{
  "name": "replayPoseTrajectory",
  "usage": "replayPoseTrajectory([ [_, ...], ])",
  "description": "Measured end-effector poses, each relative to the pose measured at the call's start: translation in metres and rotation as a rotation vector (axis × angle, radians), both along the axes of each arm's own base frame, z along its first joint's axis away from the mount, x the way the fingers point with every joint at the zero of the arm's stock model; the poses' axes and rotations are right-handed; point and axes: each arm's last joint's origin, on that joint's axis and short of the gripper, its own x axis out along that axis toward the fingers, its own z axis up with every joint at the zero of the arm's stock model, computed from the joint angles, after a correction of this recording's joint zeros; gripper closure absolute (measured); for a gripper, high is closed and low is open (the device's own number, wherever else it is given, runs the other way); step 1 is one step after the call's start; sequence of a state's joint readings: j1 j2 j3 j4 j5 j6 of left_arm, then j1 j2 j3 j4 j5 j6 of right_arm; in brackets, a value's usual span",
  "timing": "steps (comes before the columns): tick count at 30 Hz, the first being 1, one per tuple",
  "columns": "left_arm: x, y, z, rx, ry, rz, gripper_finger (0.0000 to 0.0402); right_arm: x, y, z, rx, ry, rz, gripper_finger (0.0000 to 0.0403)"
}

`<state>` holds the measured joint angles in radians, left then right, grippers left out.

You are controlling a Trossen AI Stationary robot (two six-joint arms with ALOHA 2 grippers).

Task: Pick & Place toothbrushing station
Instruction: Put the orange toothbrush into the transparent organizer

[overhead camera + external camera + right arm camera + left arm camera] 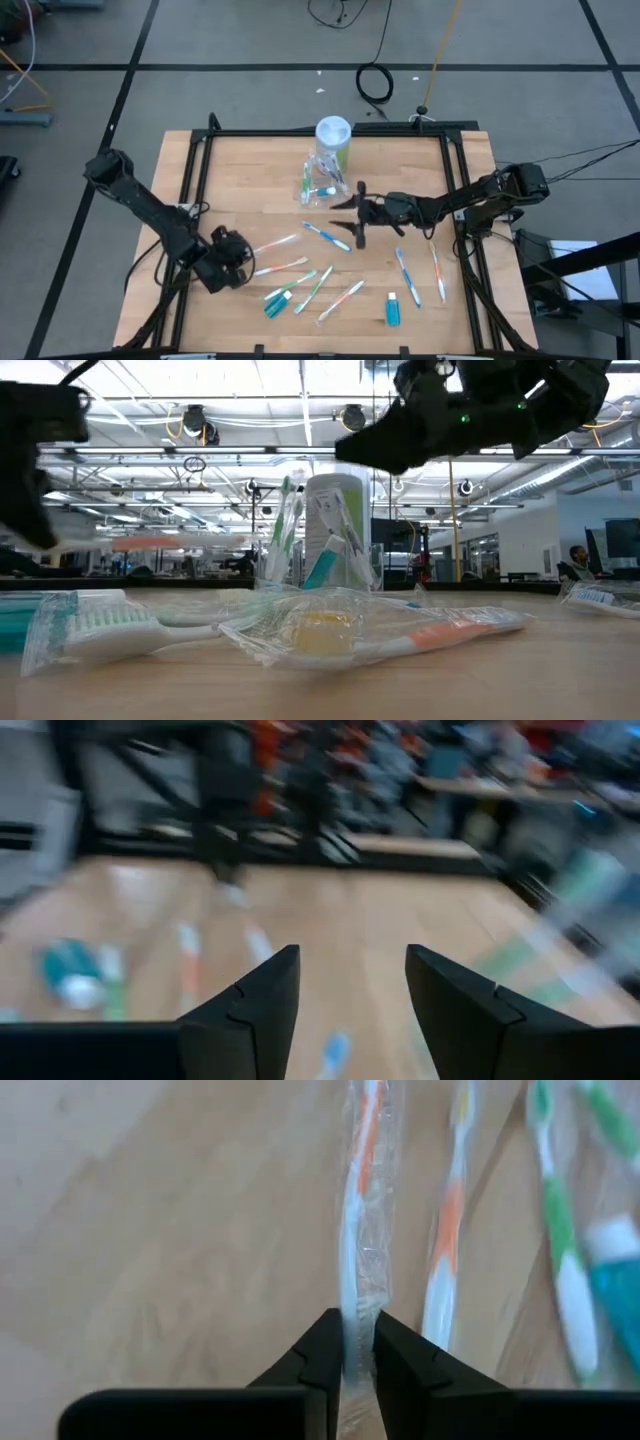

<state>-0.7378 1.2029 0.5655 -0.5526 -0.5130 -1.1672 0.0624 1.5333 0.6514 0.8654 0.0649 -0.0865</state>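
My left gripper point(240, 256) is at the near left of the wooden table, shut on a wrapped white-and-orange toothbrush point(278, 243). In the low view that toothbrush point(170, 542) shows above the table top. Other wrapped toothbrushes point(326, 236) lie flat across the middle and near part of the table, with a blue tube point(392, 309) among them. The clear cup point(332, 142) stands upright at the far middle with toothbrushes in it. My right gripper point(348, 214) hovers open over the table's middle, near the cup, with nothing between its fingers point(265, 1005). My left gripper pinches the wrapped toothbrush near its left end point(357, 1342) between its two fingers point(322, 1355). The fingers come from the table's left, slanting down, and lie roughly along the brush. The brush reaches out past the fingertips toward the table's right and appears lifted off the wood.
A second orange toothbrush point(445, 1250) and a green one point(560, 1240) lie close beside the held one, with a blue tube point(276, 301) next to them. A black frame rail point(196, 170) borders the table. A coiled cable point(375, 84) lies on the floor beyond the far edge.
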Motion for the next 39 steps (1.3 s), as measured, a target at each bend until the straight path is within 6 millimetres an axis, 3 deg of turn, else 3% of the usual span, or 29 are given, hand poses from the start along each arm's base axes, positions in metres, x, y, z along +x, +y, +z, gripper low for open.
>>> replayPoseTrajectory([
  [9,0.032,0.029,0.032,-0.046,-0.274,0.068,0.0351,-0.001,0.019,0.002,-0.418,-0.046,0.16,0.0227],
  [18,0.064,0.055,0.055,-0.322,-0.499,0.07,0.0351,0.009,0.019,0.017,-0.651,-0.076,0.166,0.0227],
  [26,0.082,0.074,0.048,-0.411,-0.489,0.071,0.035,0.024,0.012,0.032,-0.684,0.01,0.172,0.0227],
  [39,0.089,0.082,0.053,-0.496,-0.541,0.006,0.035,0.025,-0.009,0.027,-0.682,0.084,0.124,0.0227],
])
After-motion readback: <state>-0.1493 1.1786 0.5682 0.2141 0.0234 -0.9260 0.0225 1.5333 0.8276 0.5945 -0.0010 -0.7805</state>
